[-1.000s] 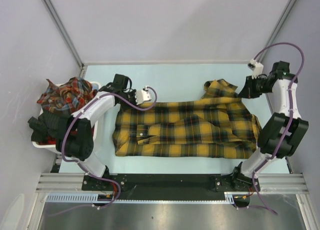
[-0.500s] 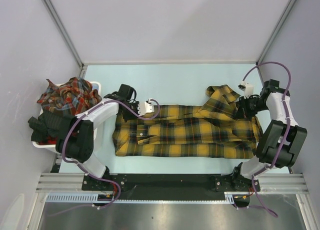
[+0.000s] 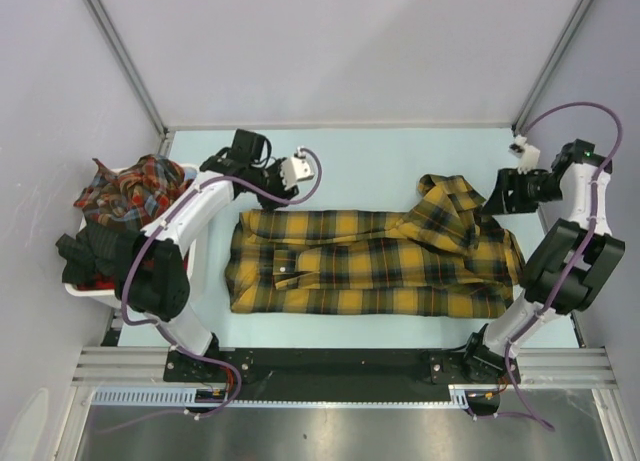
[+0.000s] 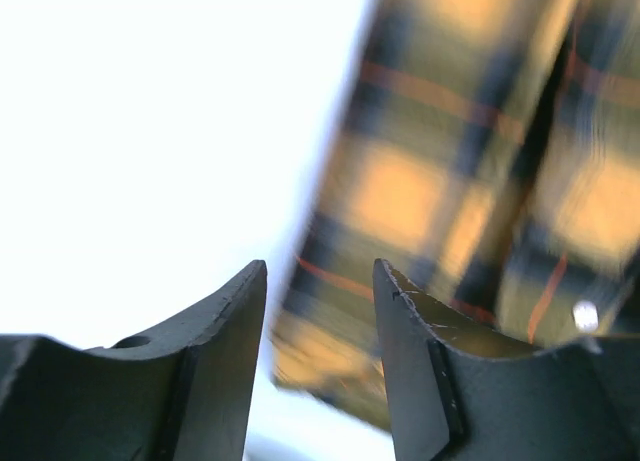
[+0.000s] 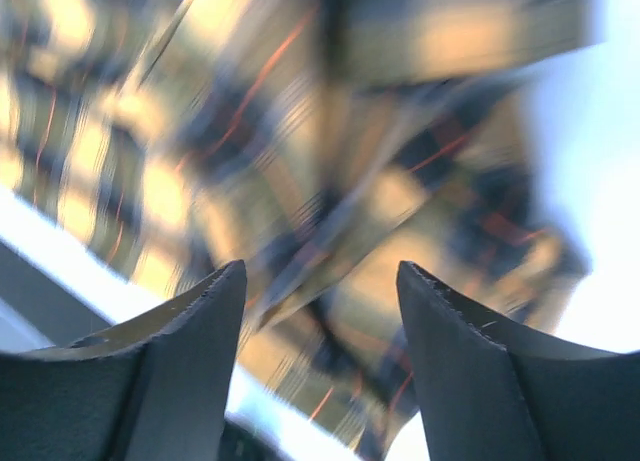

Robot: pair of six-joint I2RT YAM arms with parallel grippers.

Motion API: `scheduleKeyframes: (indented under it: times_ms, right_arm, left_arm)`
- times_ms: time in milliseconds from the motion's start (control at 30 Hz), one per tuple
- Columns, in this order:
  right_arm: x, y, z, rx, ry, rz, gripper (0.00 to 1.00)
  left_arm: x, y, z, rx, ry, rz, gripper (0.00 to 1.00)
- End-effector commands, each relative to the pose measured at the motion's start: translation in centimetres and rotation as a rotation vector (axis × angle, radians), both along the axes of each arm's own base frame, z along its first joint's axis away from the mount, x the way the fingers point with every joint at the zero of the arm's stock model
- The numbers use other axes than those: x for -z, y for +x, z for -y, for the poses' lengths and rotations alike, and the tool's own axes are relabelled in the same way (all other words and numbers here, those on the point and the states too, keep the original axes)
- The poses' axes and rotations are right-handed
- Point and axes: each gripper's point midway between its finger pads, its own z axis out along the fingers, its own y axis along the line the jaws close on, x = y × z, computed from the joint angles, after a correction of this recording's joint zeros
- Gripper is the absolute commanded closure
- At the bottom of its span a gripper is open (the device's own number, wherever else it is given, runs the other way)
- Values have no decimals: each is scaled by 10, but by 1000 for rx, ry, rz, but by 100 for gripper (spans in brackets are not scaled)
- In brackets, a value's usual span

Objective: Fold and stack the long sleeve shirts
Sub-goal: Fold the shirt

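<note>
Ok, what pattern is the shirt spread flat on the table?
The shirt is mustard-yellow plaid, black checks, thin red lines; clearest in the top external view.

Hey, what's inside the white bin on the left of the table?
A crumpled red plaid shirt lies in the white bin; a dark grey-green garment and some red cloth show below.

Pale blue-green surface (image 3: 360, 151), evenly lit. Plain grey-lavender wall panels (image 3: 330, 51) enclose it behind and at both sides. Metal posts (image 3: 120, 53) rise from its two far corners. Along its near edge runs an aluminium rail (image 3: 340, 366), then a brushed steel sheet (image 3: 340, 431).
</note>
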Motion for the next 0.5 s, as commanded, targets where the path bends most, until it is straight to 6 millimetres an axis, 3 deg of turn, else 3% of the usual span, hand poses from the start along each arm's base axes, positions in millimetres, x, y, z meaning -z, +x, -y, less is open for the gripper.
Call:
scheduleKeyframes:
  times_ms: [0,33,133,267,300,367,400,467]
  right_arm:
    - [-3,60,23,178,46,54,30]
    - [-3,79,33,222,10,96,30]
    - [9,117,37,236,-40,136,27]
    - [32,151,30,233,-36,111,26]
    - [38,159,31,239,-35,111,25]
    - [56,174,33,245,-61,92,25]
    - [60,183,34,247,-69,108,22]
    - [75,199,35,254,-112,114,4]
  left_arm:
    - [-24,11,43,1,-145,-51,48]
    - [-23,16,49,4,-147,-55,47]
    - [-24,24,54,-22,-155,-60,47]
    - [-21,33,55,-60,-157,-75,43]
    - [-22,34,55,-68,-155,-76,36]
    - [-25,36,55,-72,-157,-69,34]
    - [-27,37,55,-74,-156,-63,34]
    - [-26,38,54,-74,-149,-59,33]
